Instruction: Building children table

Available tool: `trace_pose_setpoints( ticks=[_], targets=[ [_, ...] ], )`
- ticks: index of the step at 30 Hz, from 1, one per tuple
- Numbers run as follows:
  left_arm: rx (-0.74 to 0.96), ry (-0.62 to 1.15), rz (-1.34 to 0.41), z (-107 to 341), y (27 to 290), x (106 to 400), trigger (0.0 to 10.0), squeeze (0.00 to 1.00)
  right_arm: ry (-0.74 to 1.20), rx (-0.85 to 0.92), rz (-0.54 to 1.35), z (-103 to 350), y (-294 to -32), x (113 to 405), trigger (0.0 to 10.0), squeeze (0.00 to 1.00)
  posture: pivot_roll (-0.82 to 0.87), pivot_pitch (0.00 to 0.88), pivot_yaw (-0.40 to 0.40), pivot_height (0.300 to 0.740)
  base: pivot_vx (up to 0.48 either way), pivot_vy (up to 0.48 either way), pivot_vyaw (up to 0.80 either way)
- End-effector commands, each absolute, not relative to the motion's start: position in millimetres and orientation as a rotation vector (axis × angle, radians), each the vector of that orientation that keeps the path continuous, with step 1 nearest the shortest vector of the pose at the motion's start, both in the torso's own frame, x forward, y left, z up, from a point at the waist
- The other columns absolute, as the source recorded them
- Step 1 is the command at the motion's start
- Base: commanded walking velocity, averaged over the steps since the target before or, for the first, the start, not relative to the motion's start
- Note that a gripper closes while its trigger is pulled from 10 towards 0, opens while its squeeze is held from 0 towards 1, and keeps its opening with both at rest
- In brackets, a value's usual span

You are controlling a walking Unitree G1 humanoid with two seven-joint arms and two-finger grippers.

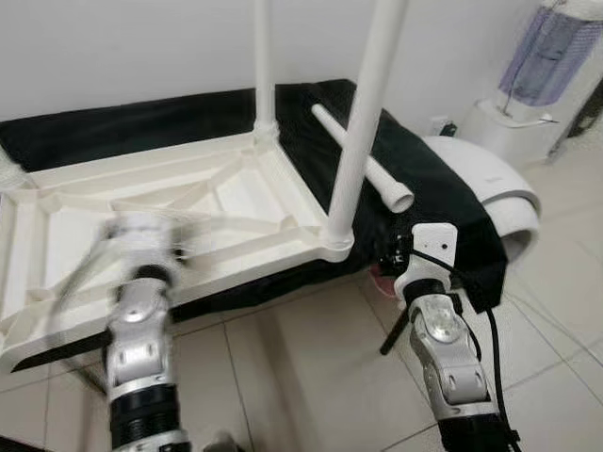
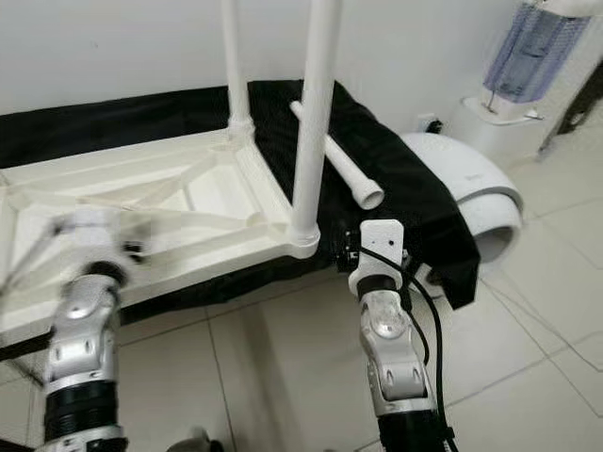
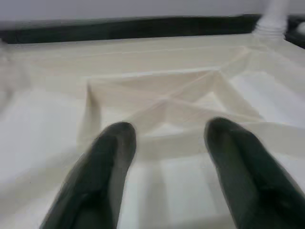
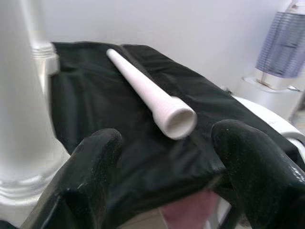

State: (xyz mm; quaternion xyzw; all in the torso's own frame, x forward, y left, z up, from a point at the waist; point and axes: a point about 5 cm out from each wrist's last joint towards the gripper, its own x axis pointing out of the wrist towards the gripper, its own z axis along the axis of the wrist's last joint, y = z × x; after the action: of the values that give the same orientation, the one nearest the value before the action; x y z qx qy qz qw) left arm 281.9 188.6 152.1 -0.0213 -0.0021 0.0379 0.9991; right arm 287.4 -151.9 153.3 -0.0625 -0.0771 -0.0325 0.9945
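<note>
Upturned tabletop [image 1: 141, 217] lies on the black cloth [image 1: 415, 179] – two legs [image 1: 363, 122] fitted at its right corners, loose leg [image 4: 147, 93] beside. Left gripper [image 3: 167, 143] spread above its ribs; right gripper [image 4: 167, 157] spread – near loose leg's open end.

A home interior, suggested by pale tiled floor [image 1: 311, 377], plain white wall [image 1: 141, 47], black cloth-draped surface [image 1: 415, 179], household appliance [image 1: 528, 94] in corner
</note>
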Motion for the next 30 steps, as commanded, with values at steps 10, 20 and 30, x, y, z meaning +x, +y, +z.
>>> trace_pose_setpoints(
  ticks=[10,20,30],
  targets=[
    [0.181,-0.163,0.128,180.4,182.1,313.3,10.0,0.0,-0.17,-0.128,-0.017,158.8,-145.2,290.7,10.0,0.0,0.04,0.052,-0.035,0.74,0.0,0.0,0.0],
    [0.225,-0.168,0.143,175.7,174.2,299.7,10.0,0.0,-0.16,-0.123,-0.02,154.6,-144.4,285.2,10.0,0.0,0.03,0.062,-0.03,0.74,0.0,0.0,0.0],
    [0.207,-0.134,0.066,162.6,172.9,288.7,10.0,0.0,-0.153,-0.116,0.031,147.3,-133.7,273.7,10.0,0.0,0.03,0.06,-0.035,0.74,0.0,0.0,0.0]
  ],
)
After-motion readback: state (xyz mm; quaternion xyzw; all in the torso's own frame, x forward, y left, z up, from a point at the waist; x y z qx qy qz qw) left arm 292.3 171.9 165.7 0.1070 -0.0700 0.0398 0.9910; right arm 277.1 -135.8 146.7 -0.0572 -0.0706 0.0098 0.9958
